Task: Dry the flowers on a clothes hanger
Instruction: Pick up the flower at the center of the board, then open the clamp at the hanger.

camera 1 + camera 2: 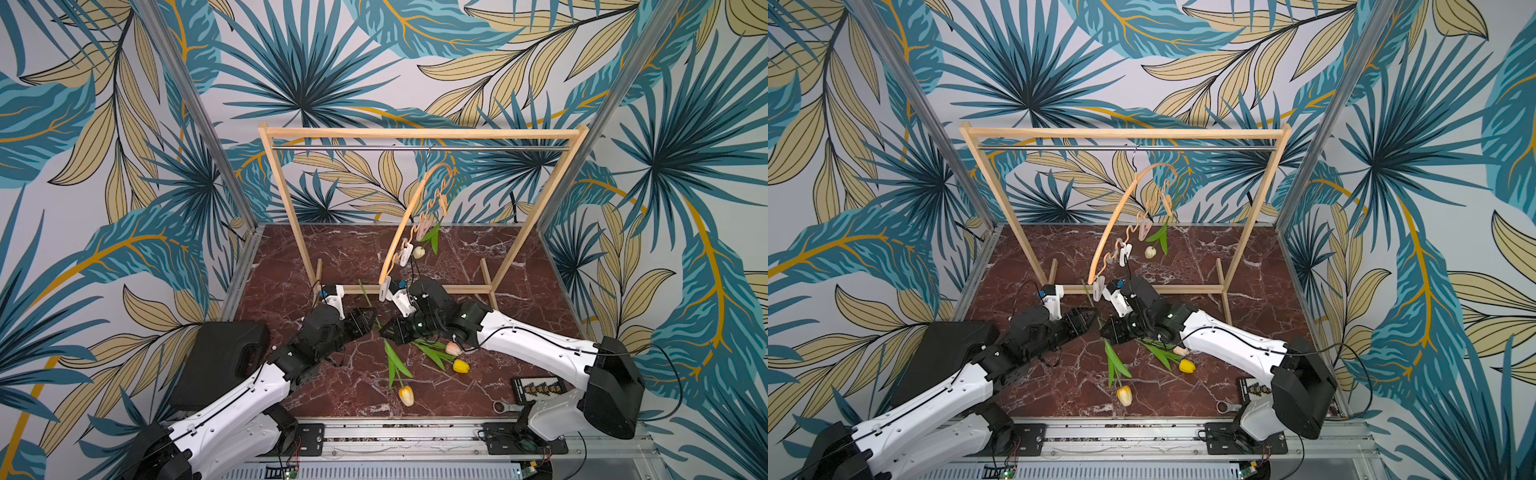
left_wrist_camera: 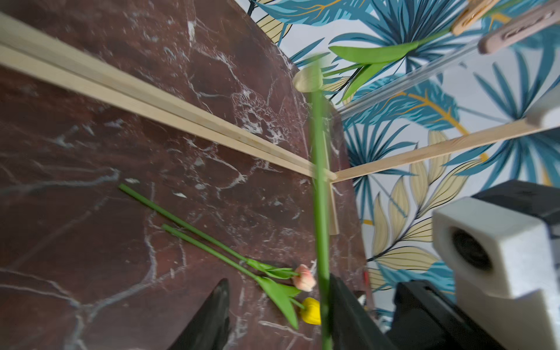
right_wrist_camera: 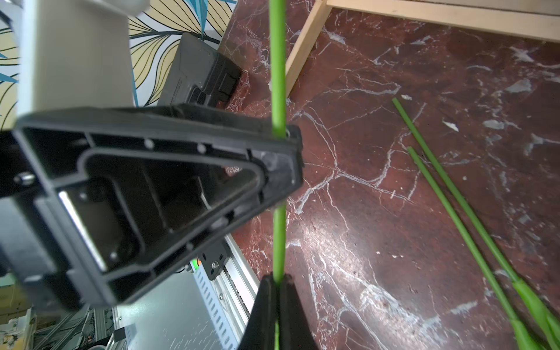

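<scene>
The wooden clothes hanger (image 1: pixel 409 216) hangs by its hook from the rack's rail. A cream tulip (image 1: pixel 419 252) dangles head down from one of its clips. My right gripper (image 3: pixel 277 288) is shut on the thin green stem (image 3: pixel 278 230) of the orange-yellow tulip (image 1: pixel 406 395), whose head hangs low over the table. My left gripper (image 2: pixel 278 315) faces it with jaws open. That stem (image 2: pixel 319 212) runs close beside one left finger (image 2: pixel 345 312). A pink tulip (image 1: pixel 453 348) and a bright yellow tulip (image 1: pixel 461 366) lie on the marble under my right arm.
The large wooden rack (image 1: pixel 415 133) stands across the back of the marble table (image 1: pixel 332 266). A black case (image 1: pixel 220 361) sits at the left edge. A wrench (image 1: pixel 503 406) and a small black box (image 1: pixel 538 386) lie at the front right.
</scene>
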Motion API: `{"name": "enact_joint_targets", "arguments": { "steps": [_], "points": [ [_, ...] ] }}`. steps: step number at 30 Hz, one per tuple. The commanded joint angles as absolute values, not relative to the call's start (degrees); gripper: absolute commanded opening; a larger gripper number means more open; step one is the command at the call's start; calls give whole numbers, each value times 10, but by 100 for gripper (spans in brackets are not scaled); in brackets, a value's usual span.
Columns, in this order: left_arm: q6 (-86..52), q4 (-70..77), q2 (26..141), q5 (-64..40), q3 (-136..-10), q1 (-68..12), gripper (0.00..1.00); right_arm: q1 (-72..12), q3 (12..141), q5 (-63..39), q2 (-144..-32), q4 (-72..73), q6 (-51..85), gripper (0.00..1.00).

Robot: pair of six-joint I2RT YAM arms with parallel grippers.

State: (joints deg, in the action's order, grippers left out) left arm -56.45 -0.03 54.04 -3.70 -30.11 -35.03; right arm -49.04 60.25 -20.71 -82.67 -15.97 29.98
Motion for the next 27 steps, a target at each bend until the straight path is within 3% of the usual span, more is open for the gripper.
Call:
{"name": "enact_joint_targets", "arguments": {
  "steps": [1, 8, 15, 20, 27],
  "points": [
    [-510, -47, 561, -15, -360, -321, 68, -482, 554, -173, -764, -189, 301, 0],
    [-458, -28, 620, -59, -418, -250, 74, -419, 481, -111, -640, -243, 307, 0],
    [-376, 33, 699, -165, -500, -221, 77, -342, 528, -32, -544, -283, 280, 0],
    [-316, 22, 775, -217, -576, -220, 77, -317, 630, -23, -588, -305, 231, 0],
    [-305, 92, 834, -297, -625, -216, 85, -289, 751, -55, -695, -320, 174, 0]
  ]
}}
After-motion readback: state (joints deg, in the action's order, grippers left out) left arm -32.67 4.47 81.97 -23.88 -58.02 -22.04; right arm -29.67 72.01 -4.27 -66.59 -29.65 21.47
